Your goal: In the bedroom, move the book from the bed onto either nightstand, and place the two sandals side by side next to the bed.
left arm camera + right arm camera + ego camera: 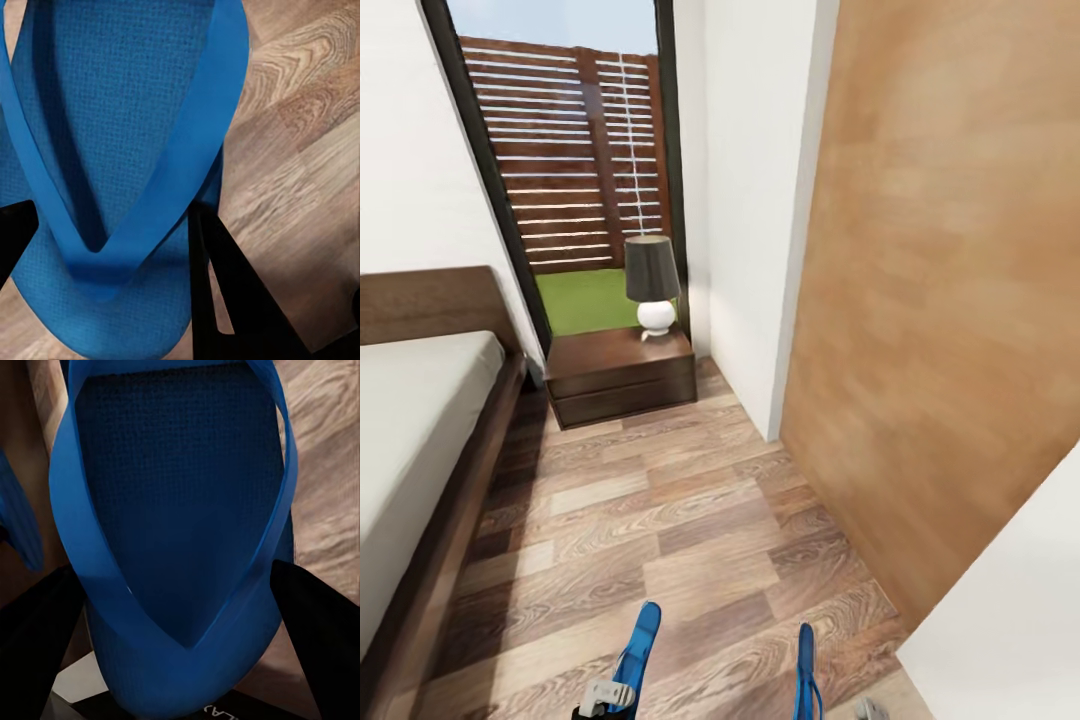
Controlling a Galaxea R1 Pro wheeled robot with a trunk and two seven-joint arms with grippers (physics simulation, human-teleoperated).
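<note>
- The large low bed [405,440], with its pale grey-white mattress and dark brown wooden frame, is running along the left of the head view, its long side bordering the grey-brown wood plank floor [680,520].
- The left gripper [112,225] is holding one flat bright blue flip-flop sandal [112,135]; its dark fingers [225,292] are sitting on either side of the sole at the toe-post end, apparently pinching it, though the contact itself is hard to make out.
- In the head view that left sandal [636,650] is hanging edge-on above the floor, long axis pointing ahead, parallel to the bed's side.
- The right gripper [176,600] is carrying the second blue sandal [180,510] the same way, its dark fingers [315,637] flanking the sole.
- That right sandal [806,675] is lying farther from the bed, so the left arm is the nearer one for setting down beside the frame.
- The low dark brown two-drawer nightstand [622,375] is standing ahead at the bed's head.
</note>
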